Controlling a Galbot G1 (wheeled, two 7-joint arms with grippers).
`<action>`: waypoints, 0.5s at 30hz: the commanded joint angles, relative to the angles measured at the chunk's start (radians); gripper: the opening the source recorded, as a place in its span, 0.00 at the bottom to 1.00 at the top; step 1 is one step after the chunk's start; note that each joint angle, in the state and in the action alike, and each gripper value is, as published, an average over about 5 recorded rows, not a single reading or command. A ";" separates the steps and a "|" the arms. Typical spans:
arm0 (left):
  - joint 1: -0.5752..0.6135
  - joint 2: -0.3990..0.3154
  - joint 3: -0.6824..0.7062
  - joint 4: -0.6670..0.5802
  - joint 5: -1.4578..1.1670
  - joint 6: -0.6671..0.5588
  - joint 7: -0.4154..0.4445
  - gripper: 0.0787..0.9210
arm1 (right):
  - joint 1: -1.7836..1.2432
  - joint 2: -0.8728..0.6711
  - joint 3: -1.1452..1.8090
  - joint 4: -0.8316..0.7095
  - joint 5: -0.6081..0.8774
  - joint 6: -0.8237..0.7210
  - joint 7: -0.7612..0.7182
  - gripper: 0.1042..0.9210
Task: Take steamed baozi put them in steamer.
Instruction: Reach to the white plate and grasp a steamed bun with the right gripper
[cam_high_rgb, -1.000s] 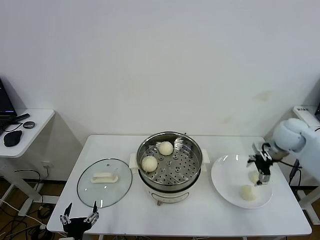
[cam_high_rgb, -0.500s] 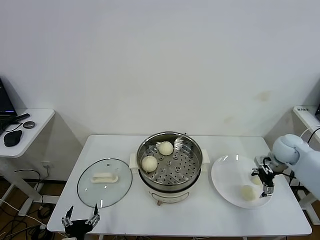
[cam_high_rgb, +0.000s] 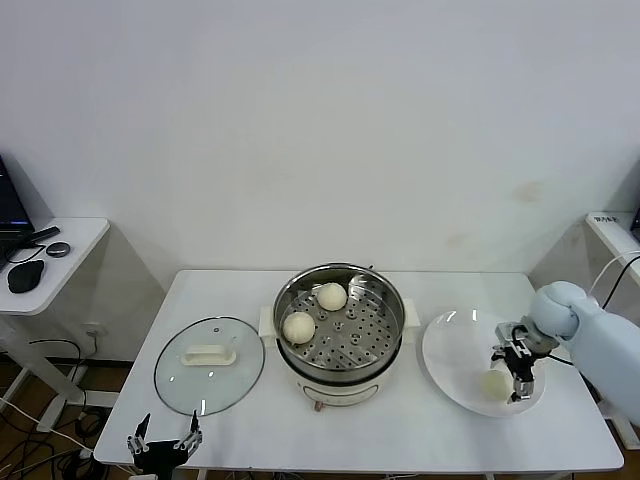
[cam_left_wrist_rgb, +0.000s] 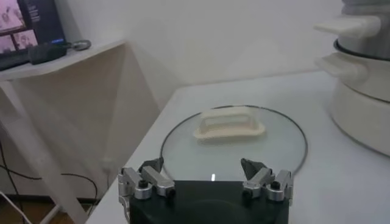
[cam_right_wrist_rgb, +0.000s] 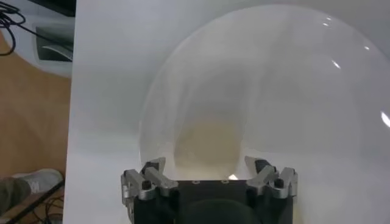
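The steamer (cam_high_rgb: 340, 322) stands mid-table with two steamed baozi on its perforated tray, one at the back (cam_high_rgb: 331, 296) and one at the left (cam_high_rgb: 298, 327). A third baozi (cam_high_rgb: 493, 384) lies on the white plate (cam_high_rgb: 452, 352) at the right. My right gripper (cam_high_rgb: 512, 368) is low over the plate and open, its fingers just to the right of that baozi. In the right wrist view the baozi (cam_right_wrist_rgb: 207, 142) sits just ahead of the open right gripper (cam_right_wrist_rgb: 206, 169). A fourth baozi is hidden. My left gripper (cam_high_rgb: 160, 441) is open and empty, above the table near its front edge.
A round glass lid (cam_high_rgb: 209, 365) with a white handle lies flat left of the steamer; it also shows in the left wrist view (cam_left_wrist_rgb: 234, 141), ahead of the left gripper (cam_left_wrist_rgb: 204, 173). A side desk (cam_high_rgb: 45, 250) with a mouse stands at far left.
My right gripper has come down and toward the plate's front, from above the plate's right side to just right of the front baozi. The left arm has barely moved.
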 joint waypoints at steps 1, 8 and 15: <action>0.000 -0.001 0.000 0.003 0.000 0.000 0.000 0.88 | -0.008 0.018 0.007 -0.017 -0.016 0.004 0.009 0.88; -0.003 -0.001 0.001 0.005 0.000 0.001 0.000 0.88 | -0.009 0.018 0.007 -0.021 -0.017 -0.007 0.004 0.88; -0.004 -0.001 0.004 0.007 0.000 0.001 0.000 0.88 | -0.016 0.014 0.011 -0.018 -0.013 -0.013 0.004 0.75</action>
